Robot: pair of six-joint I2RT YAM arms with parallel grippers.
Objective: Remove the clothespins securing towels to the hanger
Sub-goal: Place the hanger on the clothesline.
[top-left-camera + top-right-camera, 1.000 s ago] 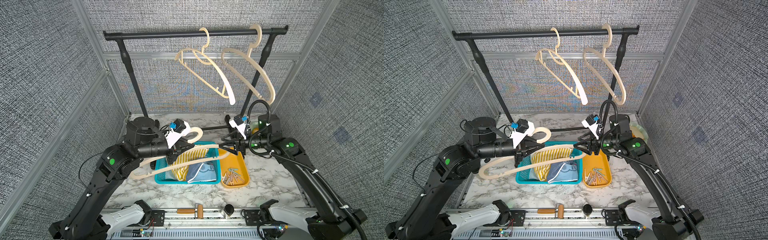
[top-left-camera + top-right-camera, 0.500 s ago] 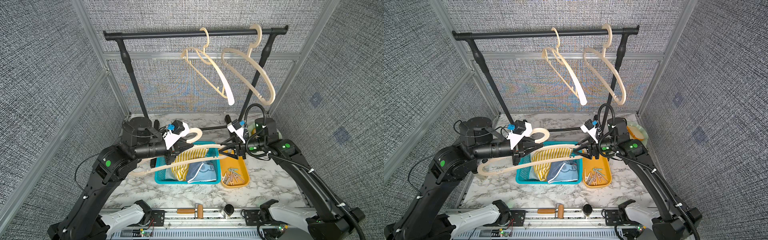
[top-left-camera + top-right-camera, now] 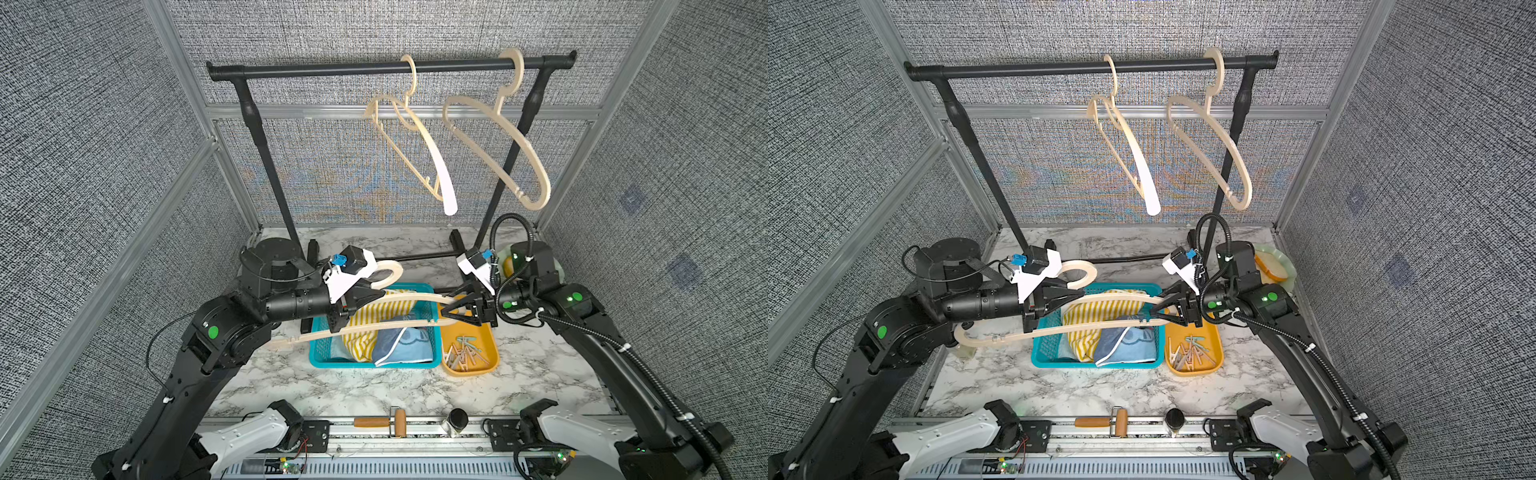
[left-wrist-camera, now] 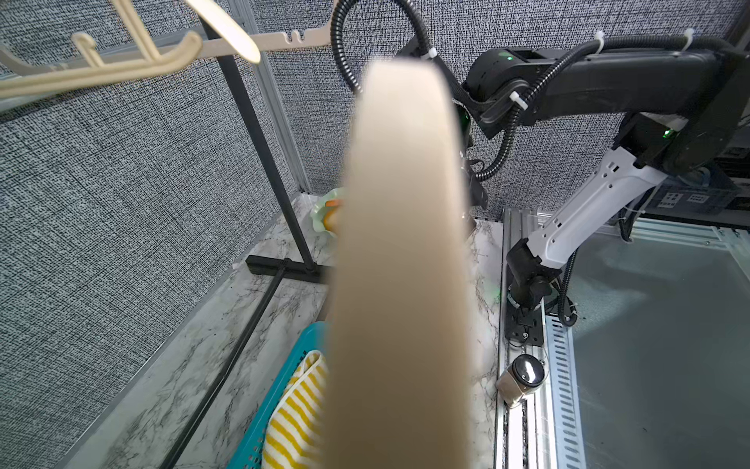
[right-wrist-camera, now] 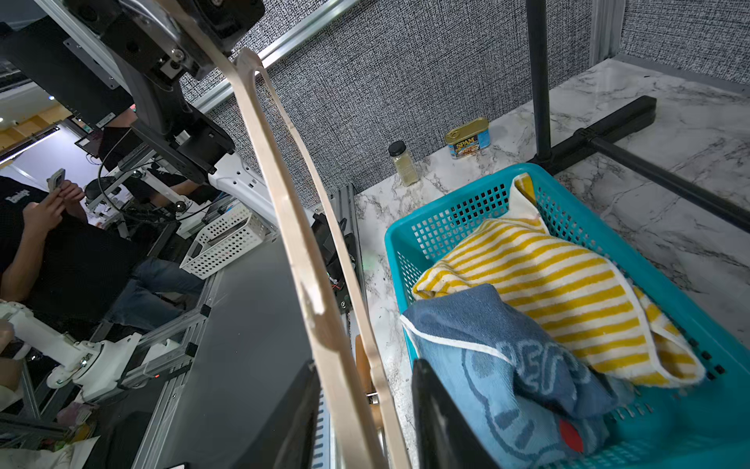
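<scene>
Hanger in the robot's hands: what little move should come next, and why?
Probably close the right fingers onto the beige plastic hanger. They straddle its far end without pinching yet, while the left fingers clamp its neck alone.

we see teal basket mid-table, orange tray just beside it toward the table's right edge, black rack along back edge, green plate back right corner, dark-lidded jar at front edge
</scene>
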